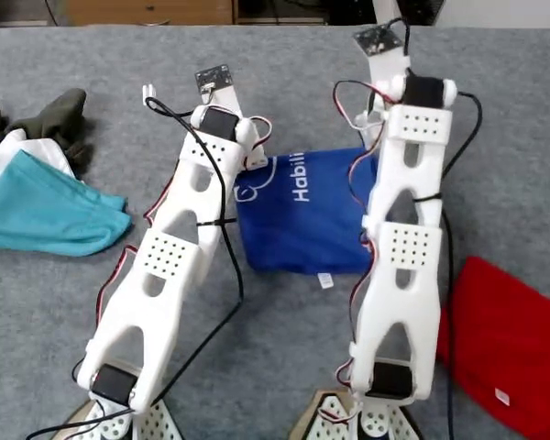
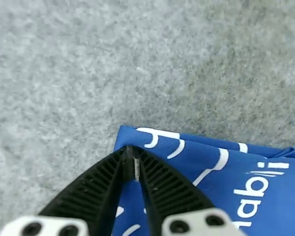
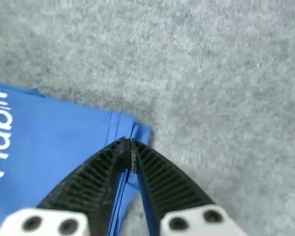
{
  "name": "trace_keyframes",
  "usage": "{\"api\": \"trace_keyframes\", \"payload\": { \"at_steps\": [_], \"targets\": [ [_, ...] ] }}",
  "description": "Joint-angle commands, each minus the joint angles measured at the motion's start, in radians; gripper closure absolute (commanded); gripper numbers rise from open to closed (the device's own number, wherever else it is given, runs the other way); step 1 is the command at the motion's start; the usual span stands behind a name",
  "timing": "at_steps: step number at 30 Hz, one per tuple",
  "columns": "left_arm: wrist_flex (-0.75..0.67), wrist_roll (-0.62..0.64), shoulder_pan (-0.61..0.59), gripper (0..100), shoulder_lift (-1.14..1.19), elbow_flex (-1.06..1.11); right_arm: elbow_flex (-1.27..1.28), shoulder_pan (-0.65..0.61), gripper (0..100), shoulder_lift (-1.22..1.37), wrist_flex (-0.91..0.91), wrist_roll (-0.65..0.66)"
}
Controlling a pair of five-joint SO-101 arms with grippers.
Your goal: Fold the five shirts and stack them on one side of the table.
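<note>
Left tool (image 2: 132,167): jaws together, clamped on one far corner of the blue shirt (image 2: 211,182), ribbed pads meeting over the hem. Right tool (image 3: 130,157): likewise closed, pinching the opposite far corner, a fold of blue cloth caught between the pads. Blue shirt (image 1: 302,220): mid-bench between the two arms, lying flat as a rough rectangle, white lettering up, small tag at the near edge; judged partly folded and currently in hand. Red shirt (image 1: 513,348): near right edge of the bench (image 1: 284,82), well apart from the blue one, compact and flat with a small tag showing; judged probably folded, though partly cut off at the frame edge. Teal shirt (image 1: 46,211): far left, rumpled, overlapping a white shirt (image 1: 5,160). Olive shirt (image 1: 60,115): just behind those two, crumpled, touching the white. Progress, as judged: one of five likely done, one under way, three in a loose heap awaiting folding; no stack formed yet, with red and the heap on opposite sides. Remaining: finishing the blue fold, folding teal, white and olive, gathering all five on one side. Containers: nothing to enter; all cloth lying directly on the grey bench surface.
</note>
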Motion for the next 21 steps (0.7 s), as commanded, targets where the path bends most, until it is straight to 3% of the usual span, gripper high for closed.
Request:
{"api": "trace_keyframes", "payload": {
  "at_steps": [1,6,13,21],
  "targets": [
    [0.002,0.000,-0.026,98,-0.012,-0.035,0.154,-0.012,99.0,-0.217,0.021,-0.009],
    [-0.008,0.000,-0.026,98,-0.012,-0.035,0.401,-0.071,99.0,-0.348,-0.008,-0.002],
    [-0.006,0.000,-0.025,98,-0.012,-0.035,0.642,-0.065,99.0,-0.220,-0.295,-0.002],
    [-0.008,0.000,-0.023,98,-0.012,-0.035,0.518,0.088,99.0,-0.090,-0.321,-0.008]
  ]
}}
